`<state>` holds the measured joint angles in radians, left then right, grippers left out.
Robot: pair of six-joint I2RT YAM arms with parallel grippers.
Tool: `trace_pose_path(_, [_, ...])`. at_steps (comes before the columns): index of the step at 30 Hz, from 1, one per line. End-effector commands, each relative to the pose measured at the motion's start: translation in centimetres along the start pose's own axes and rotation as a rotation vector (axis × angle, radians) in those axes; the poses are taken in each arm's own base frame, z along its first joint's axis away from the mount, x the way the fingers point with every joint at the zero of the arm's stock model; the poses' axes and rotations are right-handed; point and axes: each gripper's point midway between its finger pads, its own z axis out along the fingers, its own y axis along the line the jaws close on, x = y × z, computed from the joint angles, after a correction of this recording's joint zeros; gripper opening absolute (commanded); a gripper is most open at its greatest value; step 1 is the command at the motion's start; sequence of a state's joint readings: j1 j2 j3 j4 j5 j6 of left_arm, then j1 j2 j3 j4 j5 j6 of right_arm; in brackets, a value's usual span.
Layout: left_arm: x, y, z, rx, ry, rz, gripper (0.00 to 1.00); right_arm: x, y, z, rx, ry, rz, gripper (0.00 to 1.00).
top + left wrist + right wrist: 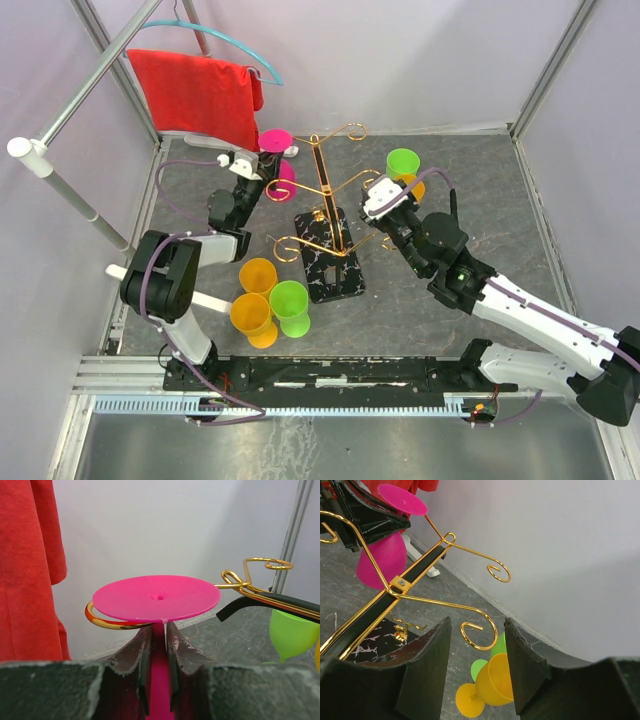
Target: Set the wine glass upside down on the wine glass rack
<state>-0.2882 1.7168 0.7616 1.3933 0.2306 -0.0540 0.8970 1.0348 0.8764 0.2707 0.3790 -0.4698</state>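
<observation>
The wine glass rack (325, 190) is a gold wire tree on a black marbled base (335, 275) in the middle of the table. My left gripper (262, 165) is shut on the stem (159, 675) of a pink wine glass (283, 180) held upside down. Its round foot (156, 598) is on top, resting just over a gold scroll arm (107, 622) at the rack's far left. In the right wrist view the pink glass (382, 562) hangs bowl down. My right gripper (378, 195) is open and empty, with a scroll arm (480, 630) between its fingers.
A green glass (403, 162) and an orange glass (502, 682) sit right of the rack, just beyond my right gripper. Two orange glasses (255, 295) and a green one (291, 305) stand near the front left. A red cloth (200, 95) hangs on a hanger at the back left.
</observation>
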Motion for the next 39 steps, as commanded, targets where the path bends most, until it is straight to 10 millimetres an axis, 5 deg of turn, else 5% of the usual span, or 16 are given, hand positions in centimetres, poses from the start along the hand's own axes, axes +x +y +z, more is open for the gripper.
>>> trace_pose_path(1, [-2.2,-1.3,1.1,0.045,-0.084,0.036,0.10,-1.7,-1.9,-0.7,0.068,-0.031,0.082,0.56])
trace_pose_path(7, [-2.0,-0.8,0.1,0.004,-0.059,0.024,0.59,-1.2,-1.9,-0.4,0.092,0.023,0.148,0.63])
trace_pose_path(9, [-1.8,-0.8,-0.3,0.003,-0.044,0.020,0.68,-1.0,-1.8,-0.2,0.094,0.038,0.157,0.64])
trace_pose_path(21, [-1.1,-1.4,-4.5,-0.016,0.112,-0.064,0.85,-1.3,-5.4,1.1,0.236,0.116,0.329,0.76])
trace_pose_path(30, [-0.5,1.1,-7.7,-0.162,0.246,-0.035,0.92,0.5,-10.1,3.1,0.299,0.172,0.523,0.78])
trace_pose_path(39, [0.4,4.0,-7.0,-0.289,0.231,-0.026,0.94,3.5,-9.7,4.7,0.276,0.253,0.540,0.78])
